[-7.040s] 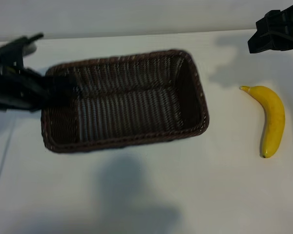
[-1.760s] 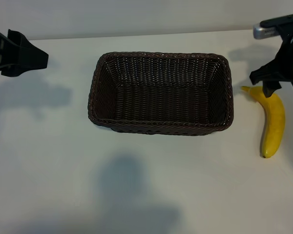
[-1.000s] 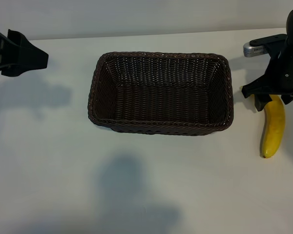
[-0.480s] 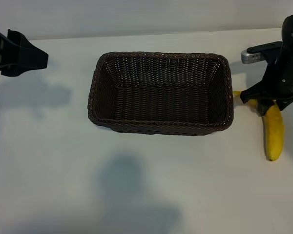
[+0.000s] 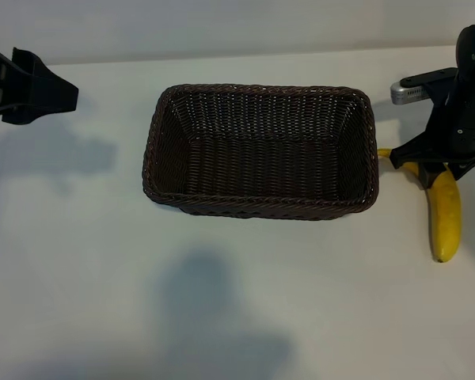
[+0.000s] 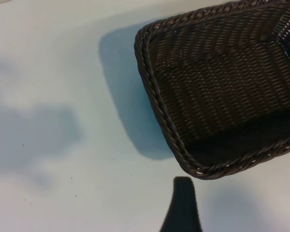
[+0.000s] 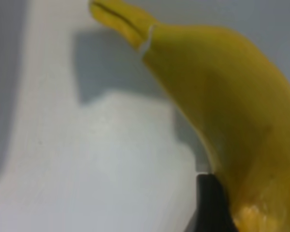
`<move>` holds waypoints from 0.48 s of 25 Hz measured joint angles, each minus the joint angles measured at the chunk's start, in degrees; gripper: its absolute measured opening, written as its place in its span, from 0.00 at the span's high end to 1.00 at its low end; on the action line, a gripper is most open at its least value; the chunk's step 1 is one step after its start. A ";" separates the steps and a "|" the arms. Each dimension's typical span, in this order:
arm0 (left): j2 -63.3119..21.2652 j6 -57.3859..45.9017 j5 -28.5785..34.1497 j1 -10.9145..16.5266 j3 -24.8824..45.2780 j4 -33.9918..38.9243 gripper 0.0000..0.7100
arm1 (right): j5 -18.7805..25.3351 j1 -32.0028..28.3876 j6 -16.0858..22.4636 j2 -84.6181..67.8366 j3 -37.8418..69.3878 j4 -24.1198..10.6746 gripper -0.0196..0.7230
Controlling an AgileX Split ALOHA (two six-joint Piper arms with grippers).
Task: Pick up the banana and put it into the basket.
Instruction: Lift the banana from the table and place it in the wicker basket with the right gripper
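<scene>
The yellow banana (image 5: 446, 222) lies on the white table to the right of the dark-brown woven basket (image 5: 261, 210), its stem tip almost at the basket's right wall. My right gripper (image 5: 429, 168) is down over the banana's upper part, near the stem, and is shut on it. In the right wrist view the banana (image 7: 222, 96) fills the right part of the frame, with one black finger (image 7: 210, 203) pressed against its side. My left gripper (image 5: 51, 93) hangs open at the far left, apart from the basket; the left wrist view shows one finger (image 6: 182, 208) near a basket corner (image 6: 154, 87).
The basket holds nothing. Bare white tabletop (image 5: 222, 301) stretches in front of it and to its left. A table edge and grey wall (image 5: 222, 24) run along the back.
The right gripper's jaws have closed in on the banana. The banana swung, its stem end moving toward the basket. The left arm has risen and its gripper has opened.
</scene>
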 joint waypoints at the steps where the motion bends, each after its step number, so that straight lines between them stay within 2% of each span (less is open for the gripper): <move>1: 0.00 0.00 0.00 0.00 0.00 0.00 0.14 | 0.54 0.00 0.24 0.00 -0.04 -0.46 0.40; 9: 0.00 0.00 0.00 0.00 0.00 0.00 0.14 | 3.86 -0.02 1.17 -5.62 -3.71 -2.86 0.40; 12: 0.00 0.00 0.00 0.00 0.00 0.00 0.14 | 6.71 -0.02 1.51 -10.02 -6.92 -2.75 0.40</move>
